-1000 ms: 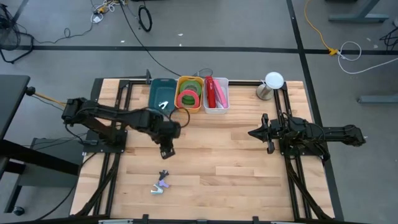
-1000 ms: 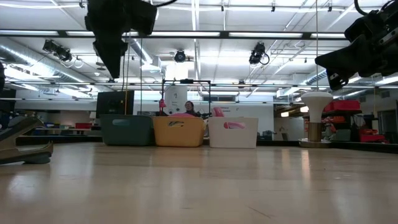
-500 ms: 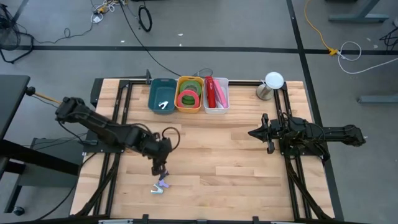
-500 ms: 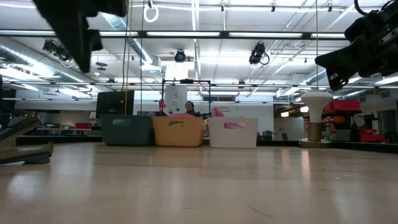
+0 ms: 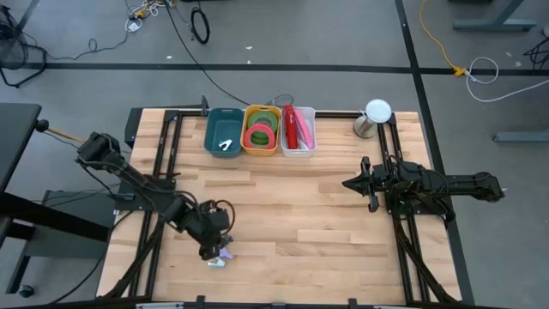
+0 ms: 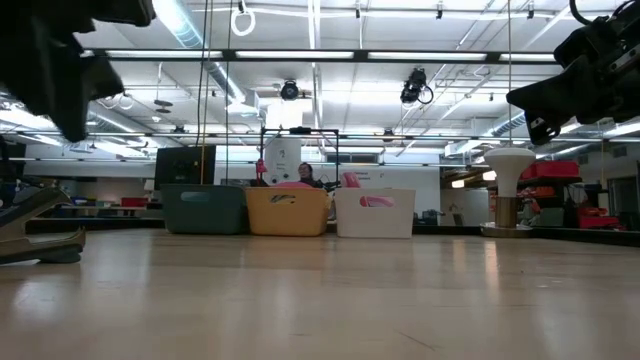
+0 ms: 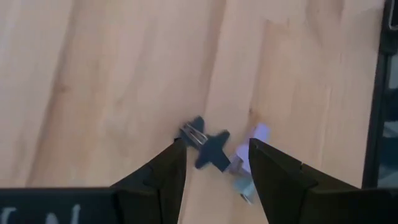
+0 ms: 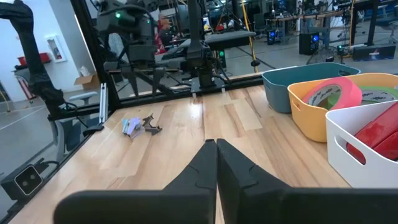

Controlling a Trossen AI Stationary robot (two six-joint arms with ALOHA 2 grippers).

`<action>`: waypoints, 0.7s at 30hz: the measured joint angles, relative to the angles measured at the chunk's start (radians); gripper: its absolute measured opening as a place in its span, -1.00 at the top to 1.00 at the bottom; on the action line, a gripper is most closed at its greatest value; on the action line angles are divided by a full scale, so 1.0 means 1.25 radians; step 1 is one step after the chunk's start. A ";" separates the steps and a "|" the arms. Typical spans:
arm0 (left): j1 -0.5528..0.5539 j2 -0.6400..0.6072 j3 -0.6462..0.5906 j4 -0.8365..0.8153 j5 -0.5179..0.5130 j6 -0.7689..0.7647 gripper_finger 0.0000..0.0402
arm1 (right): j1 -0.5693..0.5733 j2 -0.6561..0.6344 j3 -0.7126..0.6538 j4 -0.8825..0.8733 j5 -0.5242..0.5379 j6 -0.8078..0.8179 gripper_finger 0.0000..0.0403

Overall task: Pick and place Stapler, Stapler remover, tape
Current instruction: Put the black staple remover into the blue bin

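The left gripper (image 5: 208, 249) hangs spread wide over the stapler remover (image 7: 208, 148) (right gripper (image 5: 367, 184) pinched shut, idle), so it should straddle it squarely.

- Three bins in a row at the table's far edge: one teal bin (image 5: 223, 131), one yellow bin (image 5: 261, 130), one white bin (image 5: 298, 129).
- Two tape rolls in the yellow one: one pink tape roll (image 5: 258, 135), one green tape roll (image 5: 265, 128).
- One red stapler (image 5: 294, 127) in the white bin.
- One white staple remover (image 5: 226, 146) in the teal bin.
- Three small items on the near table: one black staple remover (image 7: 208, 145), one purple staple remover, one light blue staple remover.
- One white lamp (image 5: 376, 115).
- Two arms, two end effectors: left end effector (image 5: 209, 247), right end effector (image 5: 356, 183).
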 joint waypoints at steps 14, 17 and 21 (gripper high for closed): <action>-0.054 0.001 -0.099 0.100 -0.020 -0.104 0.12 | 0.000 0.000 0.000 0.000 0.000 0.000 0.97; -0.054 0.000 -0.126 0.116 -0.021 -0.105 0.12 | 0.000 0.000 0.000 0.000 0.000 0.000 0.97; -0.053 0.000 -0.159 0.180 -0.017 -0.105 0.12 | 0.000 0.000 0.000 0.000 0.000 0.000 0.97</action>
